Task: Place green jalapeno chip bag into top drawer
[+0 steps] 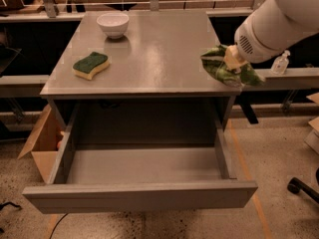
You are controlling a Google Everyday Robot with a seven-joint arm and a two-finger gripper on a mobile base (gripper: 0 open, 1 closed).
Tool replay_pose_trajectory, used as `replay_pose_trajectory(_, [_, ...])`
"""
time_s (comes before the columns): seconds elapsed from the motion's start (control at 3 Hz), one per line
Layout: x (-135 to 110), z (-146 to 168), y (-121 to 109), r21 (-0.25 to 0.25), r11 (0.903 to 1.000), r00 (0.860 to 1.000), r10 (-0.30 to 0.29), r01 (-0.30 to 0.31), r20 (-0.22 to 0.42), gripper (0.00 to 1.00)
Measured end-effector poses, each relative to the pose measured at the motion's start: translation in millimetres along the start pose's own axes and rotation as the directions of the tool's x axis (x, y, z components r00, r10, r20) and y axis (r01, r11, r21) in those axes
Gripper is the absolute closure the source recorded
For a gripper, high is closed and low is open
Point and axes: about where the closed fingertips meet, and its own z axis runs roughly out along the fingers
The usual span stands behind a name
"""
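The green jalapeno chip bag (pixel 219 67) is crumpled at the right edge of the grey table (pixel 149 59), held off its surface. My gripper (pixel 230 59), at the end of the white arm (pixel 271 26) coming from the upper right, is shut on the bag. The top drawer (pixel 139 195) is pulled wide open below the table top, and its grey inside is bare.
A green-topped yellow sponge (pixel 90 65) lies at the table's left side. A white bowl (pixel 112 24) stands at the back left. A cardboard box (pixel 42 143) sits on the floor left of the drawer. A small bottle (pixel 281 62) stands on the shelf at the right.
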Motion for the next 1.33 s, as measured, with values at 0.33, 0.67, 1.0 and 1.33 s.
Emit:
replay_pose_trajectory(0.33, [34.7, -14.9, 26.0, -0.028, 0.9982, 0.999, -0.054, 0.054, -0.002, 1.0])
replay_pose_trajectory(0.67, [64.5, -20.3, 63.8, -0.084, 0.9869, 0.99, -0.141, 0.137, -0.032, 1.0])
replay_pose_trajectory(1.0, [90.6, -24.7, 98.6, -0.149, 0.9644, 0.971, -0.23, 0.218, -0.065, 1.0])
replay_pose_trajectory(1.33, [109.8, -17.8, 123.8, -0.212, 0.9411, 0.952, -0.288, 0.263, -0.098, 1.0])
